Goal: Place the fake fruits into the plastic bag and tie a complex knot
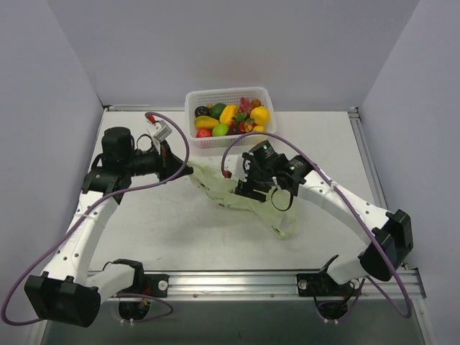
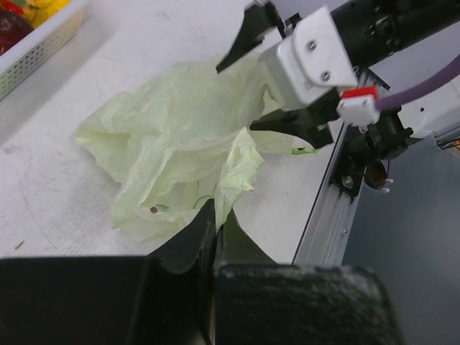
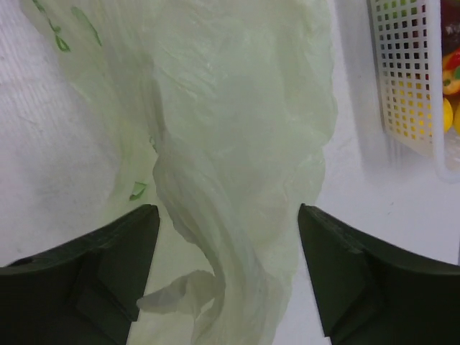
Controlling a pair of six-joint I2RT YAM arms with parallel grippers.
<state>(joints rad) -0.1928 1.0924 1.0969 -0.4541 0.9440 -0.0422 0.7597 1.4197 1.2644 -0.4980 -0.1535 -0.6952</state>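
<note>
The plastic bag lies crumpled and pale green on the table between the two arms. My left gripper is shut on a fold of the bag's edge, its jaws pressed together around the film. My right gripper hangs open over the bag's middle, and a twisted strand of the bag runs between its fingers without touching them. The fake fruits, yellow, orange, green, red and dark, sit heaped in the white basket at the back of the table.
The white perforated basket stands at the back centre, close behind the bag, and its wall shows at the right of the right wrist view. An aluminium rail marks the table's edge. Purple cables loop above both arms.
</note>
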